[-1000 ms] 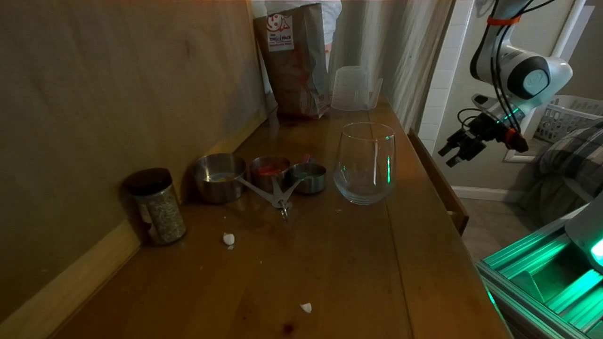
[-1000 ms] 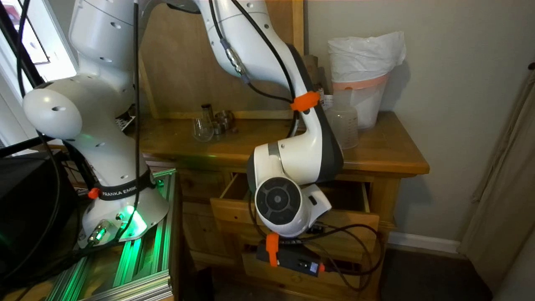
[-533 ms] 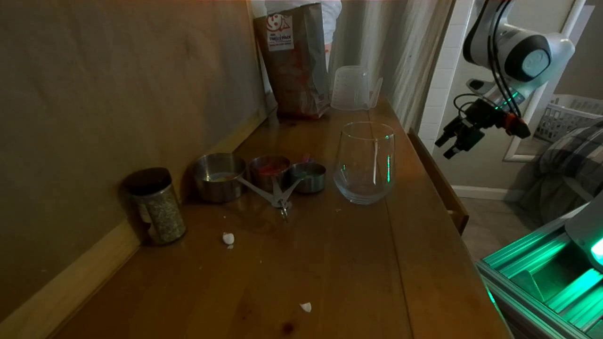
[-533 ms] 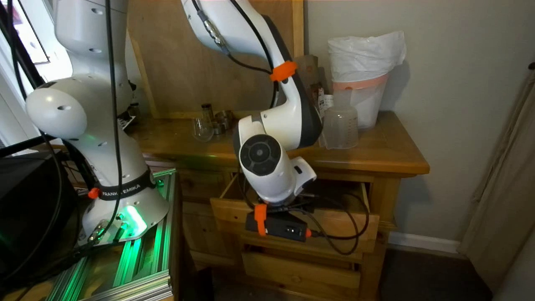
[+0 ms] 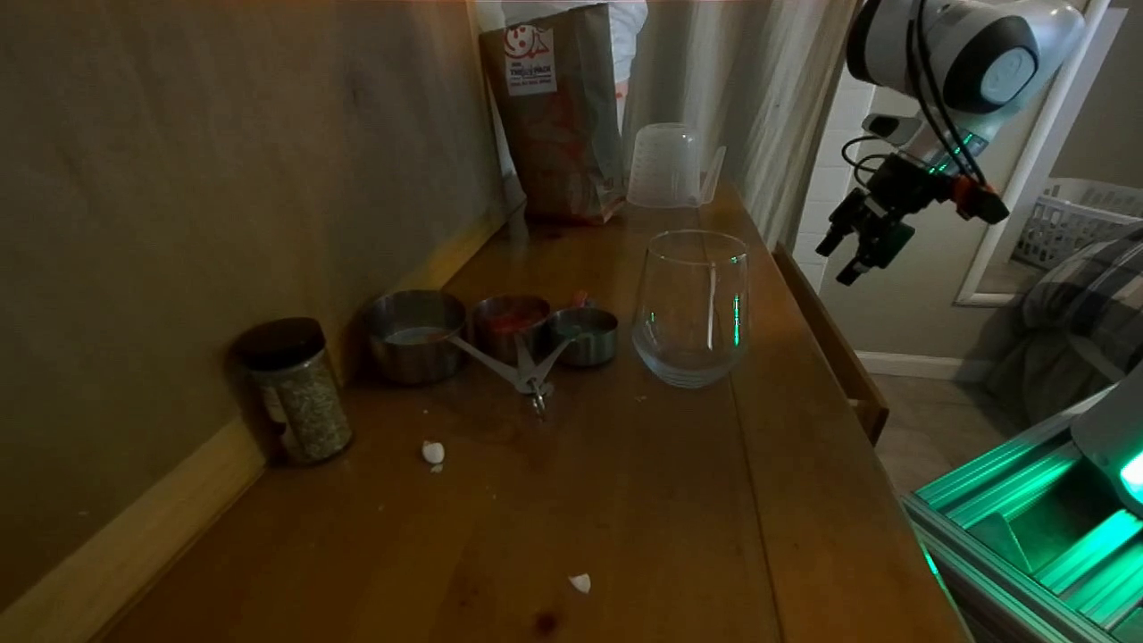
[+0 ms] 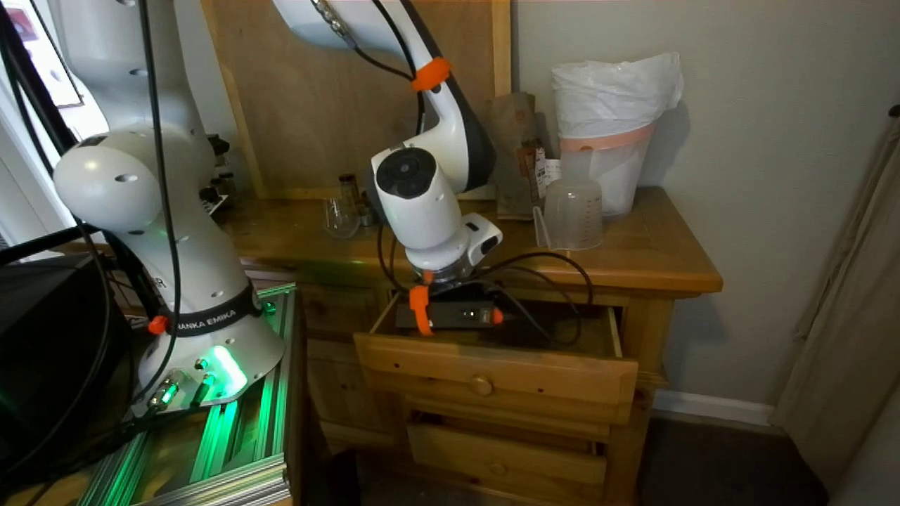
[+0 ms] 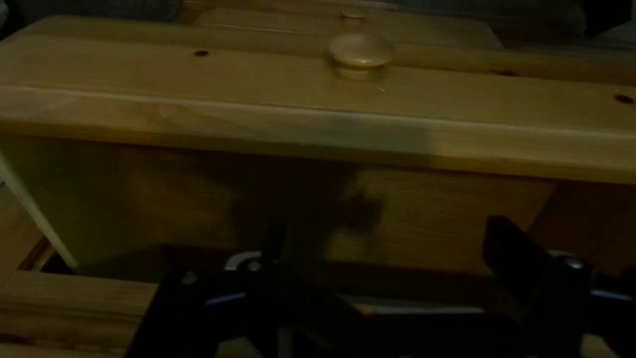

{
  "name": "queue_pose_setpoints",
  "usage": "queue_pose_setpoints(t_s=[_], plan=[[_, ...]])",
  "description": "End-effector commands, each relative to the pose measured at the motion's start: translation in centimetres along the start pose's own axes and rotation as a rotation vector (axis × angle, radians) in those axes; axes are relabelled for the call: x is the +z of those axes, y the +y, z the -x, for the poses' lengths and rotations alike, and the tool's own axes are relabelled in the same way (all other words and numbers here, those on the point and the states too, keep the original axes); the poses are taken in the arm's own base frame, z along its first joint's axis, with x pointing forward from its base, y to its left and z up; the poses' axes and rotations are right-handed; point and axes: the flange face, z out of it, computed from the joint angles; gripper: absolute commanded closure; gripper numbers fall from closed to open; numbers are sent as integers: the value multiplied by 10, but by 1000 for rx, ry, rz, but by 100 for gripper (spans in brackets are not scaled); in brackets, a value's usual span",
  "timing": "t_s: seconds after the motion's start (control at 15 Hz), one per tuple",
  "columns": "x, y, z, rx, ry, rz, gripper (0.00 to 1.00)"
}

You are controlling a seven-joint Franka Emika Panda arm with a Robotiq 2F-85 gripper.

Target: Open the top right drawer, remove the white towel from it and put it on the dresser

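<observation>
The top right drawer (image 6: 436, 358) of the wooden dresser (image 6: 654, 260) is pulled out; its front and knob also fill the upper wrist view (image 7: 149, 74). My gripper (image 5: 834, 263) is open with nothing visible between its fingers, in the air beyond the dresser's edge. In the wrist view the spread gripper fingers (image 7: 387, 233) appear in front of the drawer's dark interior. The white towel cannot be made out. A pale strip (image 7: 427, 310) shows low between the fingers, too dark to identify. The dresser top (image 5: 500, 536) shows in both exterior views.
On the dresser stand a stemless glass (image 5: 692, 313), metal measuring cups (image 5: 415, 344), a spice jar (image 5: 304, 402), a paper bag (image 5: 571, 134), a plastic jug (image 6: 575, 214) and a bin with a white liner (image 6: 612, 105). A lower drawer (image 6: 506, 457) is partly open.
The arm and gripper have risen and moved closer to the dresser, from in front of the open drawer to over it. The gripper stays open. The drawer has not moved.
</observation>
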Motion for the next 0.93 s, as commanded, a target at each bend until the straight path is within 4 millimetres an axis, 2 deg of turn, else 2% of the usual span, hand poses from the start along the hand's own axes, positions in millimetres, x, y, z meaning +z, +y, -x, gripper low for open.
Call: queue_pose_setpoints(t_s=[0.0, 0.13, 0.2, 0.47, 0.87], plan=[[1, -19, -25, -12, -60, 5, 0], [11, -26, -36, -15, -72, -36, 0], [9, -17, -28, -18, -47, -22, 0], [14, -24, -38, -17, -53, -38, 0], [43, -50, -63, -5, -171, -27, 0]])
